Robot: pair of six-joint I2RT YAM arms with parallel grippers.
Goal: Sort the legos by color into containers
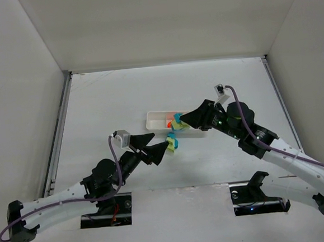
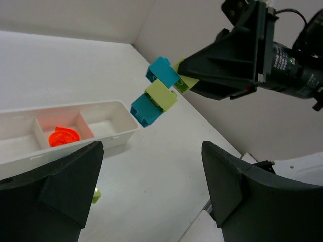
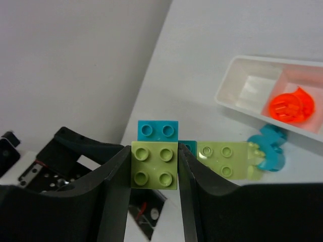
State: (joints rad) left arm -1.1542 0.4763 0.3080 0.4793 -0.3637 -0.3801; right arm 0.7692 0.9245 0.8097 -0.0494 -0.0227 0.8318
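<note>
Where the right gripper (image 3: 154, 151) closes, its jaws pinch a yellow-green 2x2 brick (image 3: 154, 165) by two opposite sides. The right wrist view shows the four studs on its face and a cyan brick (image 3: 158, 129) stuck on beyond it.

The left wrist view adds what that one hides. The held item is a staggered stack of four, yellow-green and cyan bricks by turns, with the gripped yellow-green brick at one end. The stack hangs in the air above the tabletop (image 2: 166, 166), over the near long side of the tray (image 2: 123, 132) in the top view.

Left gripper (image 2: 151, 166): jaws wide apart, holding nothing.

Only the right wrist view gives the loose pieces clearly. A loose yellow-green brick (image 3: 224, 160) and a loose cyan piece (image 3: 271, 151) lie touching on the tabletop, just outside the tray's long wall. In the top view they sit right at the left gripper's tip. The left wrist view catches only a green sliver beside one finger.

An orange-red piece (image 3: 290, 107) lies in the tray's middle compartment (image 2: 81, 121), as both wrist views show. The top view gives only an orange spot there.

Counts:
- Cyan: 3 (two in the stack, one loose).
- Yellow-green: 3 (two in the stack, one loose).
- Orange-red: 1.
- Tray compartments: 3.
</note>
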